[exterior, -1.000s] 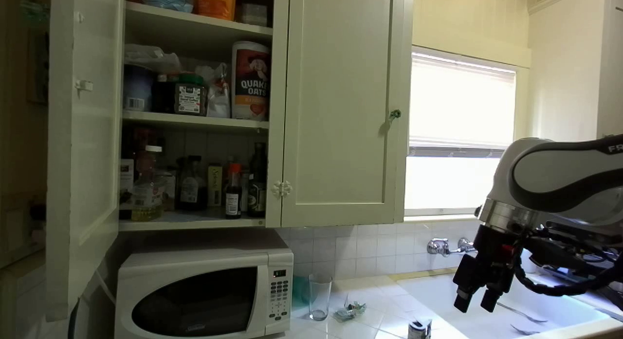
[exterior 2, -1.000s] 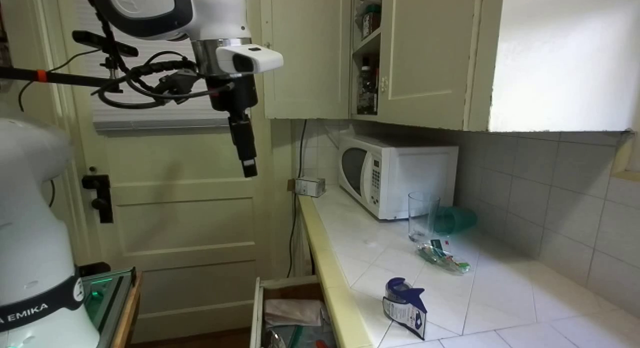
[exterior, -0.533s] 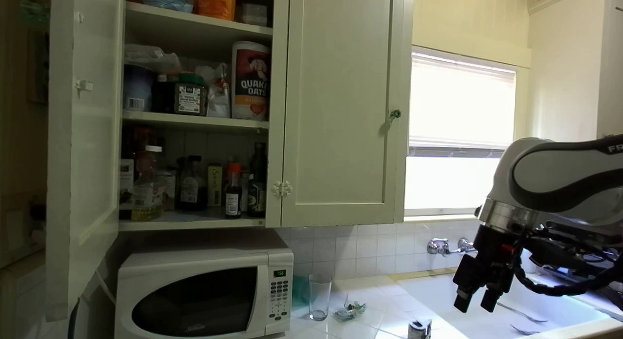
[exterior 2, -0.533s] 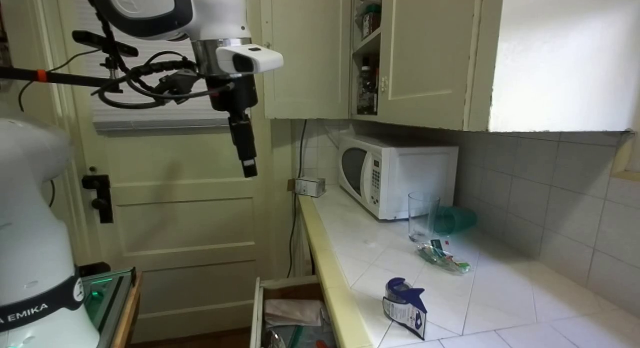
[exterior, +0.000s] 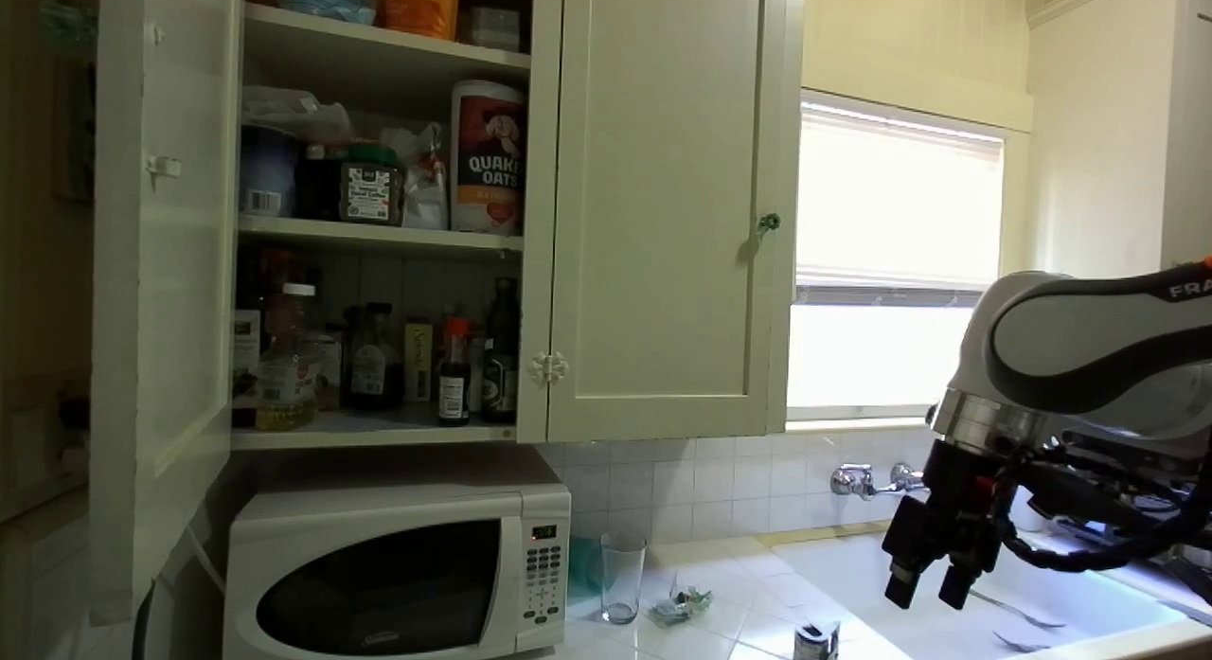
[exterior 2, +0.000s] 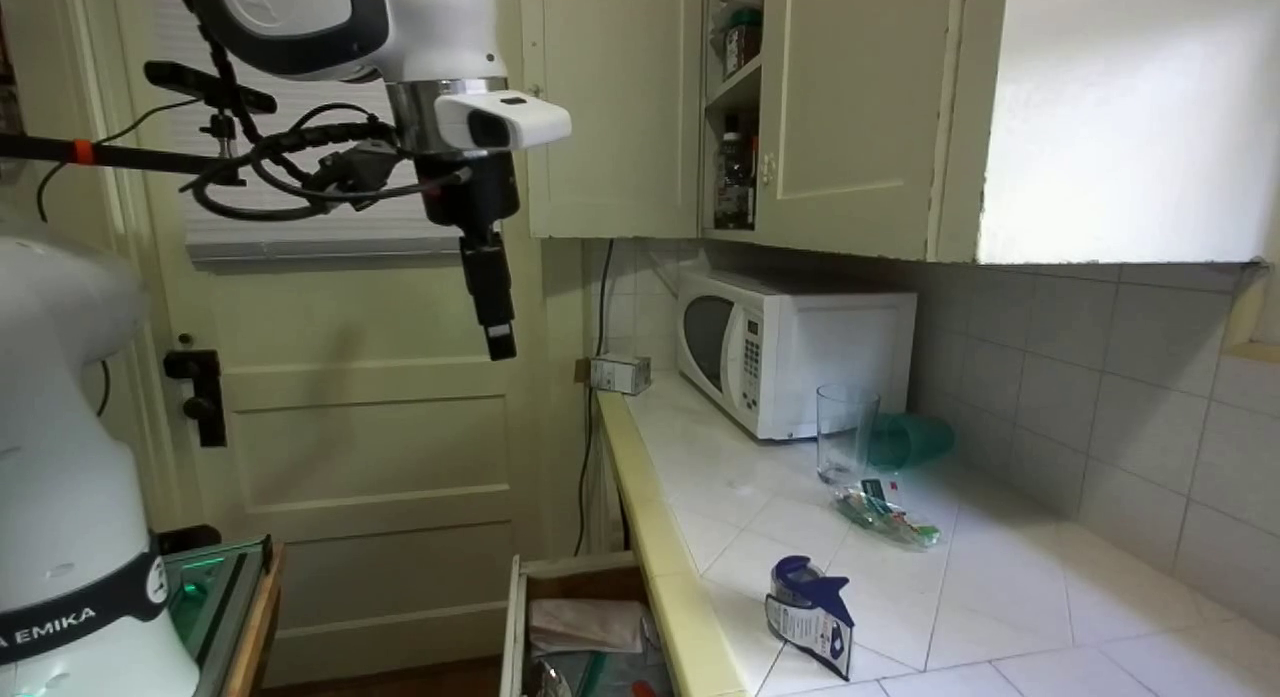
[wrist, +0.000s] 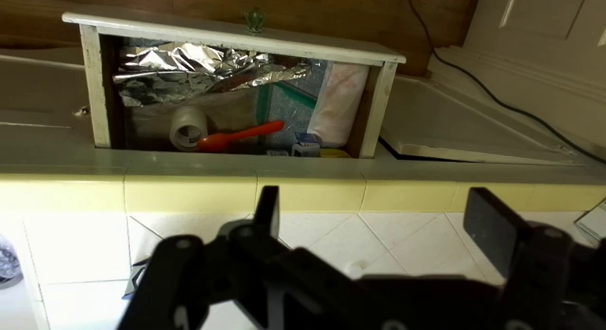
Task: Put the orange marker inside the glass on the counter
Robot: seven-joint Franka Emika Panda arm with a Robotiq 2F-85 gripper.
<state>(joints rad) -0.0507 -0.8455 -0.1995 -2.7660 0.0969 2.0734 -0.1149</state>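
Note:
My gripper (wrist: 374, 211) is open and empty, its fingers wide apart above the pale counter (wrist: 345, 235). It also hangs in mid-air in both exterior views (exterior: 927, 598) (exterior 2: 502, 352). The clear glass (exterior 2: 845, 437) stands upright on the counter beside the microwave, far from the gripper; it also shows in an exterior view (exterior: 620, 584). A slim orange-red thing (wrist: 251, 132) with a broader, spoon-like left end lies in the open drawer (wrist: 232, 36) in the wrist view. I cannot tell if it is the orange marker; no other orange stick shows.
The drawer also holds foil (wrist: 189, 60), a tape roll (wrist: 188, 129) and bags. On the counter are the microwave (exterior 2: 840, 347), a tipped teal cup (exterior 2: 910, 440), a plastic packet (exterior 2: 885, 517) and a blue-white pack (exterior 2: 812, 617). A cabinet door (exterior: 185, 262) hangs open; a sink (exterior: 1089, 594) is beyond.
My arm has shifted very slightly, and the gripper sits a touch lower and further right in an exterior view. The glass and the other things have not moved.

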